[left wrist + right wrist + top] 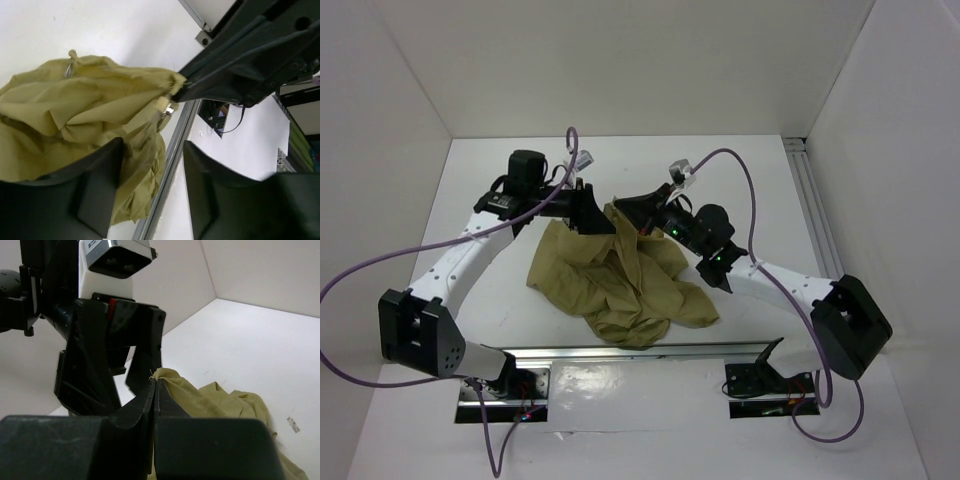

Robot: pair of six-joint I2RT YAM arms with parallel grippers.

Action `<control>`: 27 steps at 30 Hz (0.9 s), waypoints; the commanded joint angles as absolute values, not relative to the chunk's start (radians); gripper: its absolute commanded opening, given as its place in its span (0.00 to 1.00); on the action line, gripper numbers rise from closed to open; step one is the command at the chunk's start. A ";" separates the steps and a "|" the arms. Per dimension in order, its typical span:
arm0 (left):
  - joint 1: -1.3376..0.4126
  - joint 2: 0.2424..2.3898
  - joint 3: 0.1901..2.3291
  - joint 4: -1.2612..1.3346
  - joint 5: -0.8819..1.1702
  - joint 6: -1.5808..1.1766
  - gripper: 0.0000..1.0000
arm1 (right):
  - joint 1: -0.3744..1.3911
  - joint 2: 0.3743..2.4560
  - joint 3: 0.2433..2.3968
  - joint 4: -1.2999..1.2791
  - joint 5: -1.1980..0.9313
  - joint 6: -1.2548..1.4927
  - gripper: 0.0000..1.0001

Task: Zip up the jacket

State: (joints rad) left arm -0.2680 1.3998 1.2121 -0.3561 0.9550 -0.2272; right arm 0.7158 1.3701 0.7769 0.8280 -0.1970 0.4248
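Pinching a lifted edge of the jacket [620, 285] in the right tool [156, 384], clamped tight. Holding the left tool [152, 146] wide apart alongside.

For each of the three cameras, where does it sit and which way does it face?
Top external: above and behind the robot, looking down on the table, jacket, left arm and right arm.
Left wrist: on the left arm, looking past the left fingers, standing apart, at the jacket.
Right wrist: on the right arm, looking along the right fingers, shut on the jacket's edge.
Shared: both wrist views show that pinch.
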 commanded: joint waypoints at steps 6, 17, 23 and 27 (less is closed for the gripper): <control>-0.210 1.336 1.334 -0.477 0.885 -0.163 0.82 | 0.716 1.331 0.828 0.856 -0.250 0.396 0.00; -0.164 1.368 1.361 -0.332 0.974 -0.328 0.74 | 0.716 1.331 0.838 0.856 -0.270 0.396 0.00; -0.173 1.390 1.296 -0.189 1.029 -0.389 0.76 | 0.716 1.331 0.838 0.845 -0.270 0.396 0.00; -0.182 1.410 1.287 -0.147 1.049 -0.426 0.71 | 0.716 1.331 0.847 0.845 -0.279 0.396 0.00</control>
